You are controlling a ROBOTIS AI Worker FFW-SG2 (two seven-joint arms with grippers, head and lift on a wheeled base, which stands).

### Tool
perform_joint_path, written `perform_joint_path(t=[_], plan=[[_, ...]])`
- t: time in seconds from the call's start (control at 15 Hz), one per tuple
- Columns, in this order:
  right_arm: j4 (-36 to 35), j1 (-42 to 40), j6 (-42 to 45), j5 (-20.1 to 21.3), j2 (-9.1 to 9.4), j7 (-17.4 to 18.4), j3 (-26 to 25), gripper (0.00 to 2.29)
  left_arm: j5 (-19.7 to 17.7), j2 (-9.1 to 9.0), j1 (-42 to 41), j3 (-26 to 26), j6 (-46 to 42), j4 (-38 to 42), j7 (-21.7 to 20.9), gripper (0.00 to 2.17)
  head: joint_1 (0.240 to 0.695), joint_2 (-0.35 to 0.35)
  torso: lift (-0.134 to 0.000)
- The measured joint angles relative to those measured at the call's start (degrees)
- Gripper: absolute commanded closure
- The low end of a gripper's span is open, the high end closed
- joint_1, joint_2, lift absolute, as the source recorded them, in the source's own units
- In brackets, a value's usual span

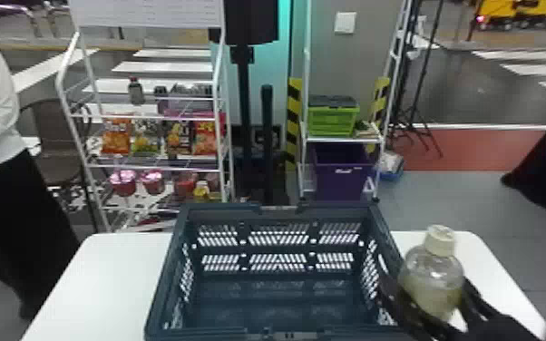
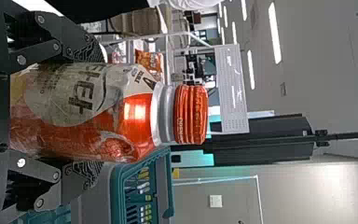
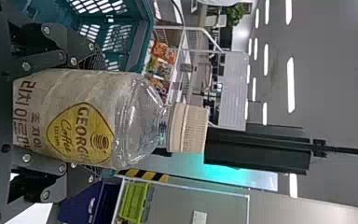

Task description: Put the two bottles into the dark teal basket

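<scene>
1. In the head view, the dark teal basket (image 1: 222,209) is seen on the white table (image 1: 86,281), and its slotted walls and floor are exposed.
2. By the right claw (image 1: 427,297), the cream-capped bottle (image 1: 437,276) is held cap up outside the basket, just beside its right wall; whether that wall is touched cannot be told.
3. In the right wrist view, a yellow patch is displayed on that bottle, and its sides are clasped between fingers kept about a bottle's width apart.
4. In the left wrist view, the orange-capped bottle (image 2: 130,116) is gripped cap up by the left claw (image 2: 91,112), whose fingers are likewise parted by the bottle's width.
5. Beyond that bottle, part of the basket is seen; the gap between them cannot be judged.
6. In the head view, snack bags (image 1: 115,133) are displayed on a white rack (image 1: 217,136).
</scene>
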State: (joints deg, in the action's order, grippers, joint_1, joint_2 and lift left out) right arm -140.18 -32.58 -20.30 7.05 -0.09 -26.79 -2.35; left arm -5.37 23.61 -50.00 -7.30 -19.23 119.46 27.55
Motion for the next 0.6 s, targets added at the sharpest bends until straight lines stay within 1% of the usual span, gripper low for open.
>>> perform_joint_path(t=[0.07, 0.13, 0.2, 0.27, 0.33, 0.4, 0.6], plan=[[1.7, 3.4, -3.4, 1.0, 0.00, 0.7, 1.1, 2.22, -0.1, 0.13, 0.2, 0.0, 0.5, -0.1, 0.0, 1.98, 0.499, 0.000, 0.000], [4.1, 7.3, -7.1, 1.2, 0.00, 4.5, 3.4, 2.22, -0.2, 0.42, 0.3, 0.0, 0.9, -0.1, 0.1, 1.98, 0.499, 0.000, 0.000], [6.8, 11.2, -10.0, 0.5, -0.01, 11.0, 7.3, 2.22, -0.5, 0.80, 0.4, 0.1, 1.3, -0.2, 0.0, 1.98, 0.499, 0.000, 0.000], [9.3, 15.5, -13.3, -1.4, -0.09, 17.5, 11.9, 2.22, -1.1, 1.25, 0.7, 0.2, 1.6, -0.4, 0.0, 1.98, 0.499, 0.000, 0.000], [11.4, 19.1, -16.8, -3.5, -0.48, 20.7, 15.0, 2.21, -1.5, 1.60, 1.0, 0.3, 1.7, -0.6, 0.0, 1.98, 0.499, 0.000, 0.000], [13.6, 22.6, -20.7, -5.1, -0.50, 21.6, 17.0, 2.21, -2.0, 1.88, 1.3, 0.3, 1.8, -0.8, 0.0, 1.98, 0.499, 0.000, 0.000], [18.5, 29.4, -31.6, -5.4, -0.28, 21.5, 18.6, 2.21, -2.9, 2.07, 2.1, 0.3, 1.8, -2.1, -0.1, 1.98, 0.499, 0.000, 0.000]])
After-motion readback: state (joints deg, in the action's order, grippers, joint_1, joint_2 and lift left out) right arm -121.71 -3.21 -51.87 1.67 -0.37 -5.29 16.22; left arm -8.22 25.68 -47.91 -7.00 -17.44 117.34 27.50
